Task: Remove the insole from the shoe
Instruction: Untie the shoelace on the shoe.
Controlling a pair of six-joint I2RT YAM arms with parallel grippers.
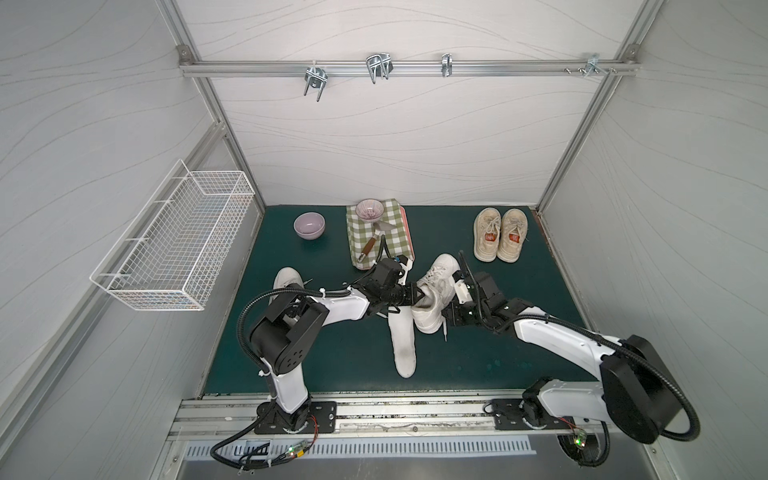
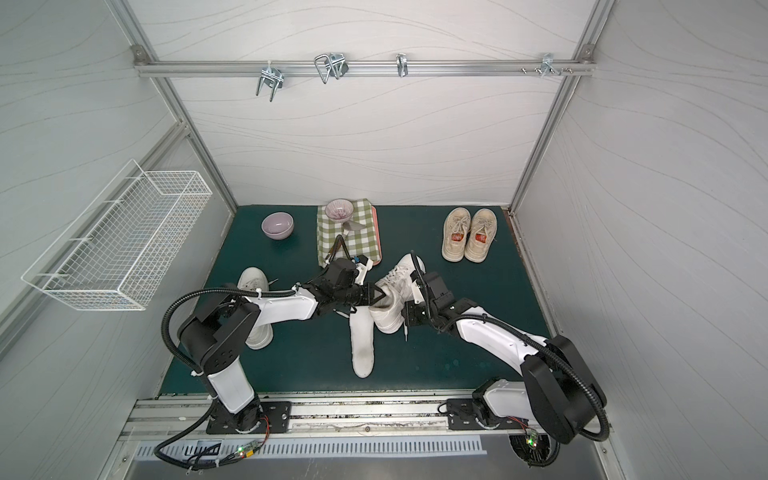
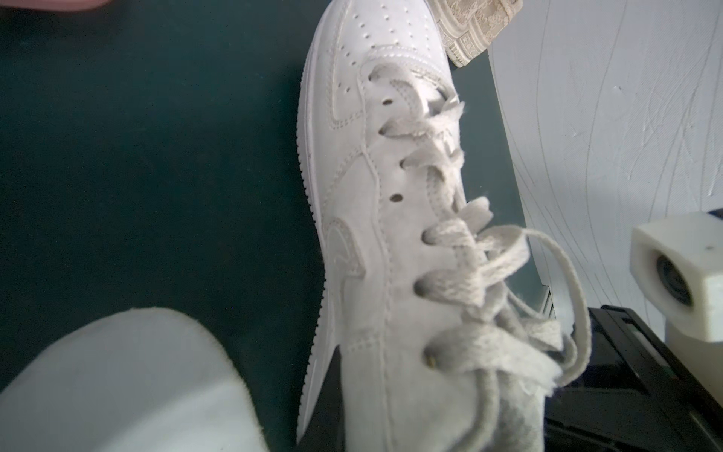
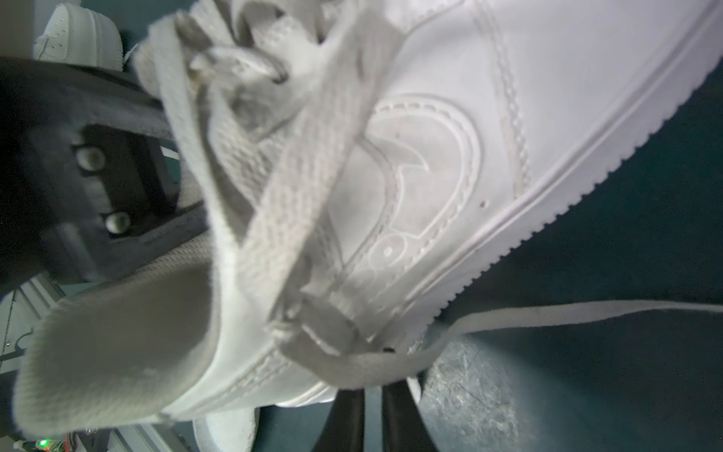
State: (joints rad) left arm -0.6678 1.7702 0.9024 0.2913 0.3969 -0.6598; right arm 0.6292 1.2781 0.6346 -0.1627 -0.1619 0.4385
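Note:
A white laced shoe (image 1: 436, 286) stands tilted in the middle of the green mat (image 1: 519, 345). My left gripper (image 1: 420, 296) is shut on the shoe's side wall at the collar, with one black finger (image 3: 326, 391) outside it. The white insole (image 1: 404, 340) lies flat on the mat beside the shoe, seen also in the left wrist view as insole (image 3: 117, 383); its far end is hidden under my left gripper. My right gripper (image 4: 373, 391) sits by the shoe's heel (image 1: 445, 319), fingers nearly together over bare mat. A loose lace (image 4: 547, 313) drapes across its tips.
A second white shoe (image 1: 286, 280) lies under my left arm. At the back are a beige pair of sneakers (image 1: 500, 235), a checked cloth (image 1: 386, 241) bearing a bowl (image 1: 369, 209) and a spatula (image 1: 372, 243), and a lilac bowl (image 1: 309, 225). A wire basket (image 1: 178, 237) hangs on the left wall.

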